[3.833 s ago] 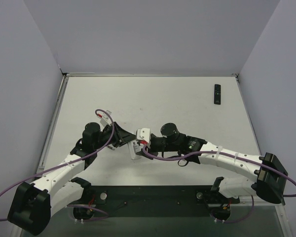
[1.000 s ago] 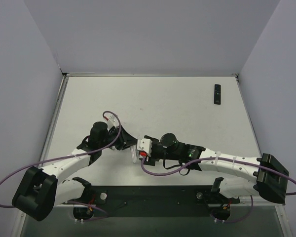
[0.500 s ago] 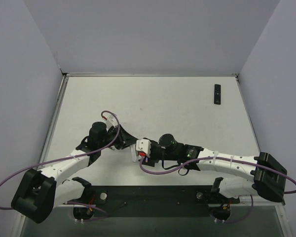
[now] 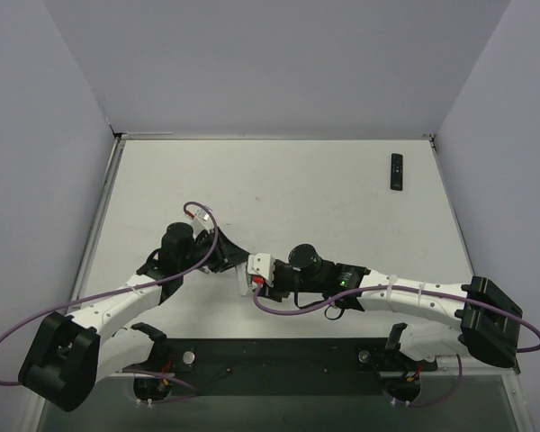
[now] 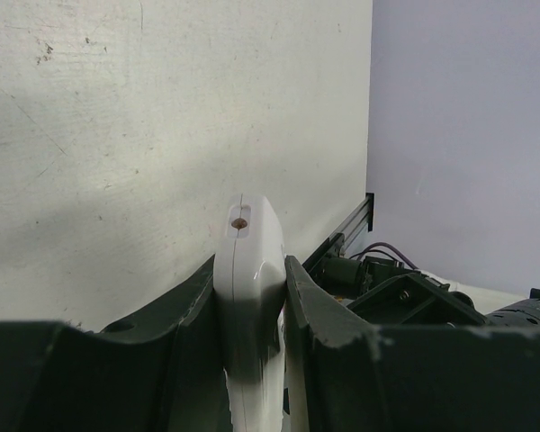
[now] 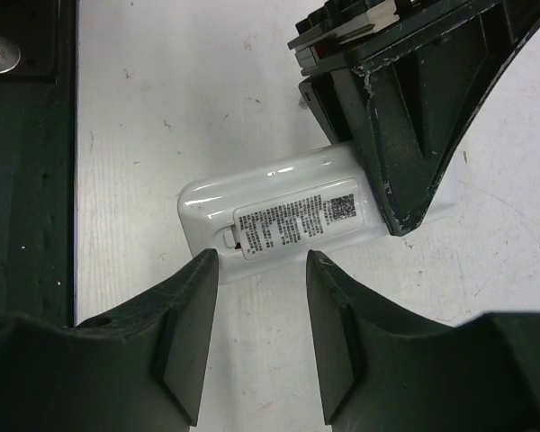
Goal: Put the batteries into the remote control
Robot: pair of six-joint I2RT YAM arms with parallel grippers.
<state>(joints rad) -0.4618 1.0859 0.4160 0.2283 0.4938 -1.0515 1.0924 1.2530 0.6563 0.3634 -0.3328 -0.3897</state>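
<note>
My left gripper [image 5: 250, 297] is shut on a white remote [image 5: 248, 270], holding it on its edge above the table. In the right wrist view the white remote [image 6: 288, 216] shows its back with a printed label, and the left gripper's dark fingers [image 6: 405, 135] clamp its far end. My right gripper [image 6: 259, 297] is open and empty, its fingertips just short of the remote's near edge. In the top view the white remote [image 4: 246, 281] lies between my left gripper [image 4: 237, 262] and my right gripper [image 4: 252, 283]. No batteries are in view.
A small black remote [image 4: 396, 171] lies at the table's far right corner. The dark base plate [image 4: 279, 360] runs along the near edge. Purple cables loop off both arms. Pale walls enclose the table [image 4: 279, 189] on three sides.
The right arm has come down a little beside the white remote. The left gripper keeps its hold on the remote, nearly still.
</note>
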